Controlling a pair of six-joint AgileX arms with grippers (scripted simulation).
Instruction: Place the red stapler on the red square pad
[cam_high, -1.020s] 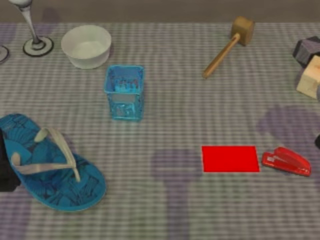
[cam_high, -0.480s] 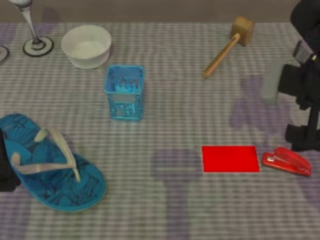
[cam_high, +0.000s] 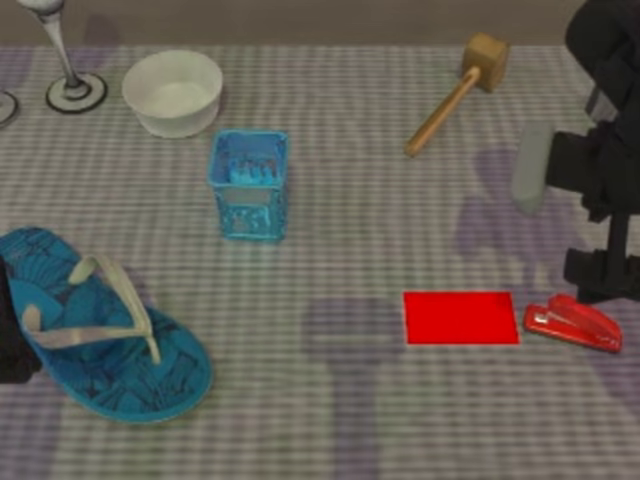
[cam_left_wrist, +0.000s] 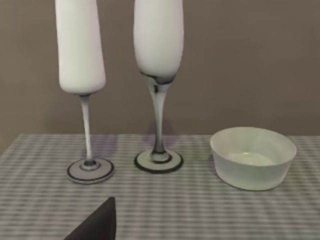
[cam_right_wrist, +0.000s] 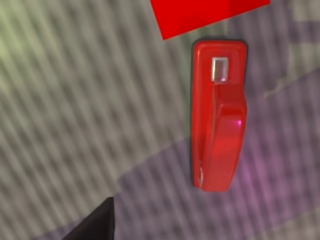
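The red stapler lies flat on the checked cloth at the right, just to the right of the red square pad and apart from it. My right gripper hangs above the table just behind the stapler, open and holding nothing. In the right wrist view the stapler lies full length below the camera, a corner of the pad sits beyond it, and one dark finger shows at the edge. My left gripper is parked at the table's far left edge, open.
A blue flip-flop lies front left. A blue basket stands mid-left, with a white bowl and wine glasses behind it. A wooden mallet lies at the back right.
My right arm has swung in from the right edge and come to hang just behind the stapler. Stapler, pad and left arm have not moved.
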